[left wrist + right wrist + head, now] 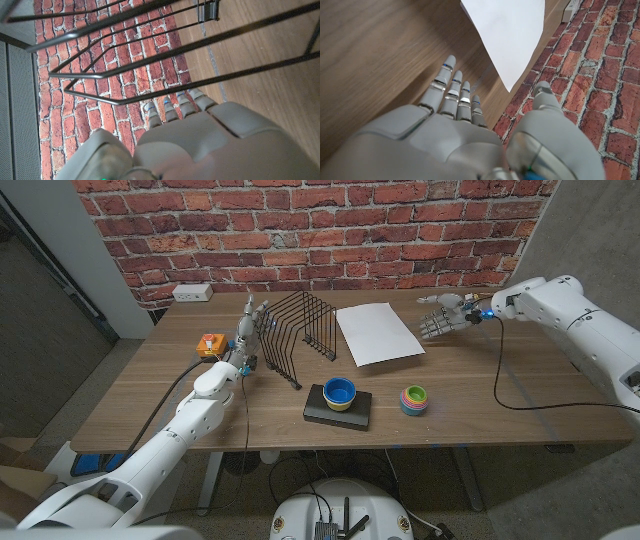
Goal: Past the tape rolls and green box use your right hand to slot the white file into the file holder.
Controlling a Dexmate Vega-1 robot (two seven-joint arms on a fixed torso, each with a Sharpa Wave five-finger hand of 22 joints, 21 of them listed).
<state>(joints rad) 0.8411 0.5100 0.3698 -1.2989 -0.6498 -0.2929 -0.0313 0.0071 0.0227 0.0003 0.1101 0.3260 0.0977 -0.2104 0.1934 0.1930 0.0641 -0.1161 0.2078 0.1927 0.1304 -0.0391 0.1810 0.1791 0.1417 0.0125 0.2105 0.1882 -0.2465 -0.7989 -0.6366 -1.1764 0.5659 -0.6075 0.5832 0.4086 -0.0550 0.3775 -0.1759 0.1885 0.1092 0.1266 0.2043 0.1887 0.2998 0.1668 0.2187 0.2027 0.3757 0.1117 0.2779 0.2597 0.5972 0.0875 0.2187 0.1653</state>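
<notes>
**File still flat on the table, nothing slotted yet**

Starting at left of centre in the head view: left hand (247, 332) up beside the black wire file holder (296, 332), fingers raised and reaching toward the wires; touching or just short of them, cannot tell from here. In the left wrist view, fingertips (176, 106) side by side, close under the wires (165, 50), clamped on nothing. An orange block (209, 343) just left of that hand; a white power strip (192, 293) in the upper left, by the brick wall.

Moving to centre: holder upright, slots empty as far as visible. Just right of it, white file (377, 333) lying flat on the wood, untouched, a narrow strip of table between the two. Lower centre: blue and yellow rolls (339, 392) stacked on a dark box (337, 410); further right, a colourful stack of tape rolls (414, 399).

On to the upper right: right hand (440, 316) hovering just off the file's right edge, fingers spread, holding nothing. Right wrist view agrees: fingers (451, 92) extended over bare wood, file corner (512, 35) ahead, apart from them.

Judgement: barely begun. Reach lined up, grasp not yet made; pick-up, carry across and slotting all left to do.
</notes>
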